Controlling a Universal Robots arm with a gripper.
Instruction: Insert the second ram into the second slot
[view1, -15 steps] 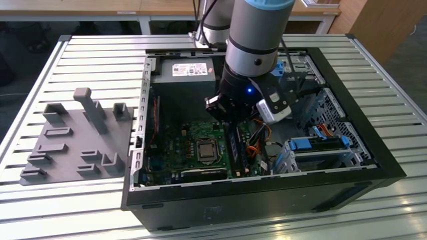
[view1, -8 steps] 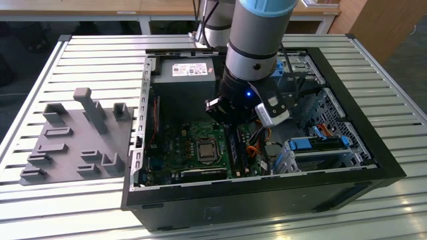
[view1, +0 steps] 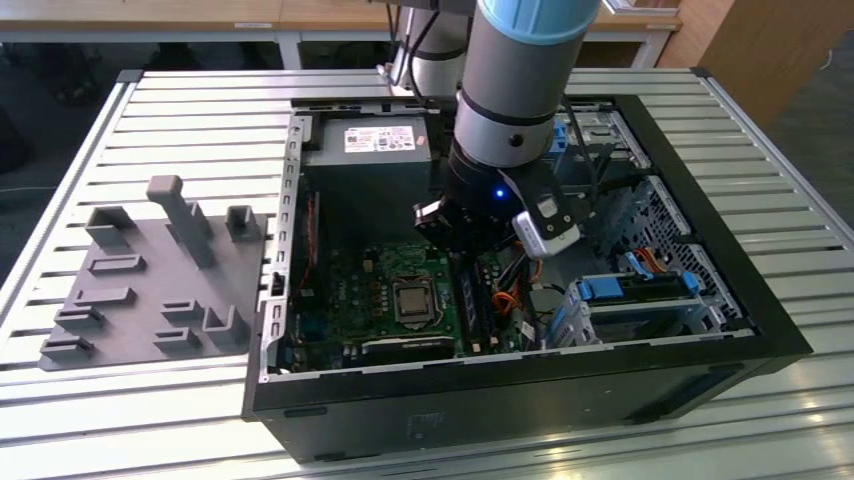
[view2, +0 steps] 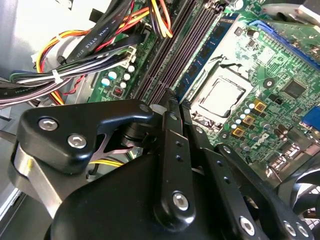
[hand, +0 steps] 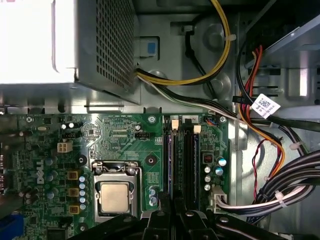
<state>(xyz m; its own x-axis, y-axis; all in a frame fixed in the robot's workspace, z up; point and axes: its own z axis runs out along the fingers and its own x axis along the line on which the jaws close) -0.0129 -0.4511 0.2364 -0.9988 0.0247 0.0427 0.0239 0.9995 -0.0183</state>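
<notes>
The exterior view is looking down at a slant from well back onto the whole open computer case (view1: 534, 400). The first wrist view is facing straight down, close over the motherboard (hand: 125, 135), while the second wrist view is peering obliquely from nearer still; both wrist views are taking in the processor socket (hand: 114, 196) (view2: 220, 97) and memory slots (hand: 182, 160) (view2: 180, 55).

Ends of memory slots (hand: 190, 165) beneath tool (hand: 173, 214)
</notes>
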